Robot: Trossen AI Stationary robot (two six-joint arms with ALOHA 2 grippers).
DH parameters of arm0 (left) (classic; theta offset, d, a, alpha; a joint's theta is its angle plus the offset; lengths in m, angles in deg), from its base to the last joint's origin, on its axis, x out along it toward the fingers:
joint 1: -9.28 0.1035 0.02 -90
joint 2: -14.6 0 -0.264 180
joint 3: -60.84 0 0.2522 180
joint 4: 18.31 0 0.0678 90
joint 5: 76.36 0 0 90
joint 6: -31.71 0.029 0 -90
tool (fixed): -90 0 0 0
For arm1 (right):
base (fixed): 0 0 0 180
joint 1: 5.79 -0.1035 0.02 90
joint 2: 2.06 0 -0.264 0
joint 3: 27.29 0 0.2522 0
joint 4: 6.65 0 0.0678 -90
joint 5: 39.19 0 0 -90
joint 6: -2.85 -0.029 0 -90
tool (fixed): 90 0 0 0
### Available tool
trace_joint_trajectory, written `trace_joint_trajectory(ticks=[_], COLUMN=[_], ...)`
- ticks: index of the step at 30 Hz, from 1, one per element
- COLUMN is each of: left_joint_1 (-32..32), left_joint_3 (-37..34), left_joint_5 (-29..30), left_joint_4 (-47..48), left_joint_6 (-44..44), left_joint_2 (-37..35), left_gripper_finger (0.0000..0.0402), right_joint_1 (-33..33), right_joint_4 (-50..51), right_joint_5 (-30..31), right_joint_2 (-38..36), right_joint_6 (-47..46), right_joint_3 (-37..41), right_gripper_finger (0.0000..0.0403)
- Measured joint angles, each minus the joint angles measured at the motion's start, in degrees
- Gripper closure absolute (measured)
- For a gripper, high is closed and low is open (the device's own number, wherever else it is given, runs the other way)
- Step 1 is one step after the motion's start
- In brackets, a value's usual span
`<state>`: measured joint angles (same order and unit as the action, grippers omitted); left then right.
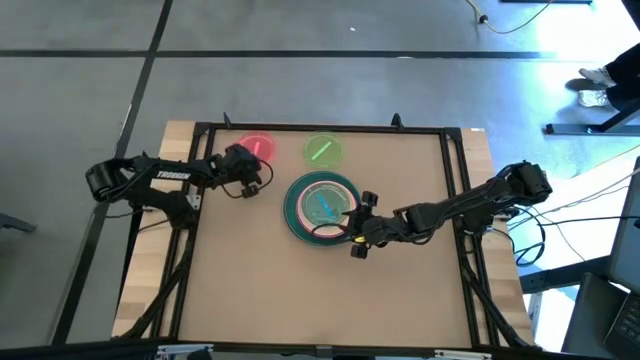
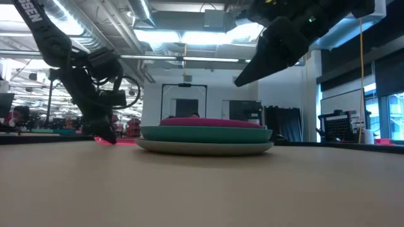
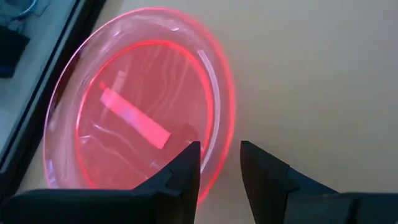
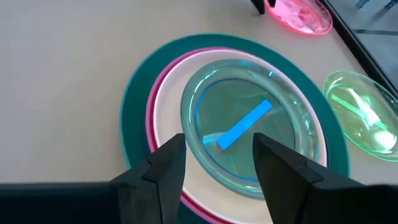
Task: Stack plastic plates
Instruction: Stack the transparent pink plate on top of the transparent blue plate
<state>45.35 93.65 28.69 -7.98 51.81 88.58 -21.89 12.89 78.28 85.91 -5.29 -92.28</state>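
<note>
From where I stand, the tan counter [image 1: 260, 290] lies bare along its near side, boxed in by a dark frame on pale wooden boards. Toward the middle sits the stack of plates [image 1: 320, 207]: a grey plate [image 2: 205, 148] touching the counter, a large teal plate [image 4: 134, 112] on it, then a pink rim [image 4: 151, 102], a cream plate [image 4: 166, 93] inside that, and a small clear teal plate [image 4: 249, 127] on top with a bright blue strip showing in it. The right gripper [image 1: 358, 228] hangs over the stack's right edge, its fingers [image 4: 165, 171] spread apart and holding nothing.

Farther back, near the counter's far rail, a small red plate [image 1: 257, 147] and a small green plate [image 1: 323, 151] lie side by side, apart from each other and from the stack. The left gripper [image 1: 243, 170] sits low at the red plate's near edge, fingers [image 3: 186, 168] parted either side of its rim, not clamped on it.

Beyond the counter the low view shows a wide workshop hall with ceiling lights, pipes and dark equipment racks.
</note>
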Motion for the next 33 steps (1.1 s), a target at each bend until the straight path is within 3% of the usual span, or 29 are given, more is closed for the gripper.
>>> trace_joint_trajectory(ticks=[7, 16, 19, 26, 33], left_joint_1=[2.26, 2.26, 1.87, -1.77, -9.45], left_joint_3=[-0.83, -0.83, -0.83, -0.86, 2.03], left_joint_5=[-2.01, -2.38, -1.87, -1.89, 0.26], left_joint_4=[-1.54, -1.10, -1.30, -2.77, -2.92], left_joint_6=[0.20, 0.76, 0.72, 0.59, -1.86], left_joint_2=[-0.04, -0.02, -0.02, -1.17, -6.64], left_gripper_finger=[0.0304, 0.0388, 0.0397, 0.0399, 0.0399], right_joint_1=[0.00, 0.00, 0.00, -0.02, -0.02], right_joint_4=[-0.09, -0.13, -0.13, 0.10, 3.83], right_joint_5=[0.03, 0.03, 0.13, 1.62, 3.11], right_joint_2=[0.04, 0.04, 0.04, 0.04, -0.17], right_joint_6=[0.19, 0.63, 0.61, 1.06, 2.54], right_joint_3=[0.00, 0.00, 0.00, -0.15, -2.16], right_gripper_finger=[0.0226, 0.0226, 0.0226, 0.0226, 0.0226])
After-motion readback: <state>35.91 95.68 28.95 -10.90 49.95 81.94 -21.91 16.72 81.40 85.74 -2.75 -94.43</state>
